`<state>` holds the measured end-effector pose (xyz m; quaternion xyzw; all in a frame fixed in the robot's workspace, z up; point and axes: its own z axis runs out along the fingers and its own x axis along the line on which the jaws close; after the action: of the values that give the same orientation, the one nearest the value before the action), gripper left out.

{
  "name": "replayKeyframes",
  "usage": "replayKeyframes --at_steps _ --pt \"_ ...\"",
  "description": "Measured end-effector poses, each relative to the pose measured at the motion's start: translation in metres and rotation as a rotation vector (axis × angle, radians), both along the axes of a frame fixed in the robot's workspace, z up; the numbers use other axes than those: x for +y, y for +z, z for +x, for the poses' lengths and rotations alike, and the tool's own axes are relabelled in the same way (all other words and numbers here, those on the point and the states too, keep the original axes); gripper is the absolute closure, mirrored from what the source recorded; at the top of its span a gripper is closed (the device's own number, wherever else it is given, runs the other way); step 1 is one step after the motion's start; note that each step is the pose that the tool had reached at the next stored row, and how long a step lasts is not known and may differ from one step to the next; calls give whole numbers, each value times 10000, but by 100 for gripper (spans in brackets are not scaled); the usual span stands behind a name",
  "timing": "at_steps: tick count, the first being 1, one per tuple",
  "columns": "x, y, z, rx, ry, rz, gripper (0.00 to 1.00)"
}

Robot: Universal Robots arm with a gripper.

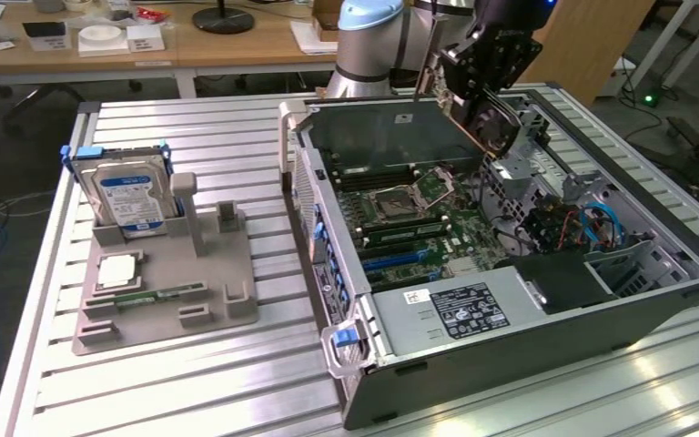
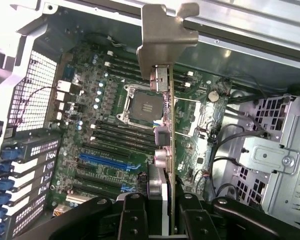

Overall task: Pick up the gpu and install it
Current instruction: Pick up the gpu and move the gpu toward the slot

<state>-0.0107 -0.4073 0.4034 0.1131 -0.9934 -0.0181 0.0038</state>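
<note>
Over the slatted metal table and the open computer case, my gripper is clamped on the gpu, held on edge above the motherboard. The exterior view shows the tray with its hard drive well apart. The wrist view shows the card's bracket near the processor socket.

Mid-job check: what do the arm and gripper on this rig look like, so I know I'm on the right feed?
The arm is a rounded silver-grey tube with a pale blue joint cap. The gripper is black and blocky. In the wrist view its fingers are matte black squared bars with small round screw holes. No markings are readable.
</note>
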Motion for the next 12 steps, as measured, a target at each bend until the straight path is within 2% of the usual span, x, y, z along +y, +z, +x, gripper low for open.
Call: replayKeyframes --at_steps 5,12 --pt "0 -1 3 1 -100 -1 72" --pt "0 -10 2 1 -1267 -1 72"
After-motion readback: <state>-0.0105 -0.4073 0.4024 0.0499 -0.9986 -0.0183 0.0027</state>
